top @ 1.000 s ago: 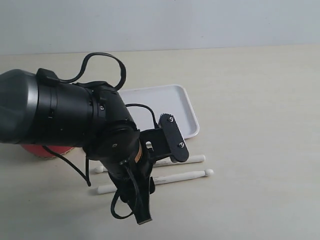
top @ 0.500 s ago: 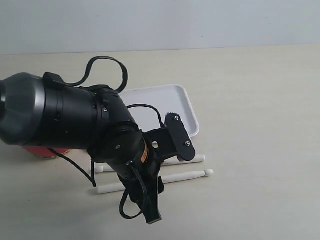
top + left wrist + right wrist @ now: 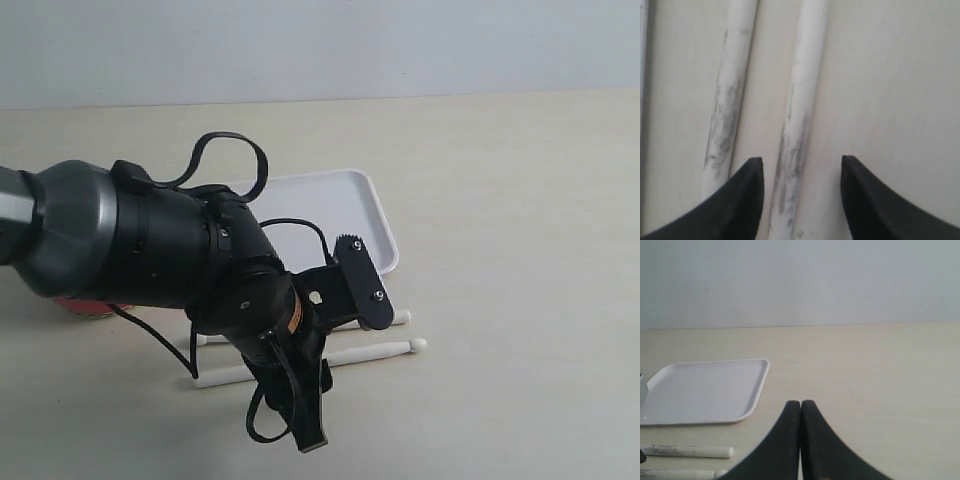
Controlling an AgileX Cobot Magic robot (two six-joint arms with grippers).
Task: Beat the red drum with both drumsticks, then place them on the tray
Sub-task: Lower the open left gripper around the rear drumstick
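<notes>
Ext. view: we see the left arm (image 3: 150,250), big & black, filling the left-centre of the table (image 3: 520,200) and blocking most of what's behind it. A black cable (image 3: 228,150) loops over its top. The red drum (image 3: 85,303) shows only as a thin red sliver under the arm. The tray (image 3: 385,235), white, lies behind the wrist w/ its near-left part covered. Two sticks lie side by side on the table in front of the tray, approx parallel to its near rim. The far stick (image 3: 400,317) is just off the tray, and the near stick (image 3: 385,351) is beside it, slightly apart. The left gripper (image 3: 338,362) hangs over them, jaws part open, one finger either side of the near stick. The wrist hides both mid-shafts.

Left wrist view: left gripper (image 3: 800,165) is part open, holding nothing. Near stick (image 3: 802,90) runs btw the two black fingers (image 3: 745,200) w/ a gap each side, no contact that we can see. Far stick (image 3: 732,90) lies outside one finger, partly behind that fingertip. Both shafts carry dark scuffs. Whether the tips touch the table, we can't tell.

Right wrist view: right gripper (image 3: 800,405) has its jaws pressed together, nothing btw them, over bare table. Tray (image 3: 759,390) sits ahead, off to one side. The ends of both sticks lie by its near rim, well apart from these jaws. A pale wall (image 3: 790,280) stands behind.
</notes>
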